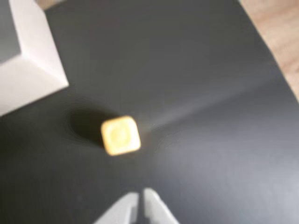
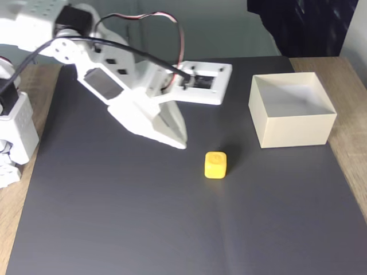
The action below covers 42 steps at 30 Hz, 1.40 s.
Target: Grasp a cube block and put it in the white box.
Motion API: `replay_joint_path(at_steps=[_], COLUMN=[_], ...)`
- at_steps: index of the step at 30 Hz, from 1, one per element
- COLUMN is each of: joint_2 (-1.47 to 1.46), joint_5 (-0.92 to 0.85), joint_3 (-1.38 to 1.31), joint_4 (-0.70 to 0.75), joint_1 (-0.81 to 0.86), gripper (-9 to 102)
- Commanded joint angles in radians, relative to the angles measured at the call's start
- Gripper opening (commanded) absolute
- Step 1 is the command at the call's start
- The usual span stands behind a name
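Yellow rounded cube block [image 1: 120,135], wrist view: lay on black mat [image 1: 196,93], apart from white plastic gripper [image 1: 140,196], its fingers pressed nearly together.
Cream-white square box [image 2: 292,109], fixed view: stood right of the cube, well apart.

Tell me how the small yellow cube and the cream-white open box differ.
The small bright yellow cube is a closed solid; the square cream-white box is open-topped, thin-walled and empty. The cube is much smaller than the box. The cube sits mid-mat, just ahead of the white gripper in the fixed view; the box stands at the mat's right edge. Both rest upright on the dark grey mat.
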Motion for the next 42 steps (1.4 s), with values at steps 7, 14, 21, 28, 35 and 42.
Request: replay_joint_path(at_steps=[7, 14, 21, 28, 35, 42], joint_2=[-0.19, -0.272, -0.341, -0.4, -0.445, -0.483], joint_5=[0.008, 0.023, 0.046, 0.063, 0.078, 0.081], joint_3=[-0.183, -0.198, -0.199, -0.225, -0.261, -0.265], joint_4=[-0.08, -0.143, -0.152, -0.161, -0.164, -0.167], joint_1=[-0.011, -0.002, 0.005, 0.015, 0.025, 0.02], gripper=[6, 15, 24, 25, 25, 26])
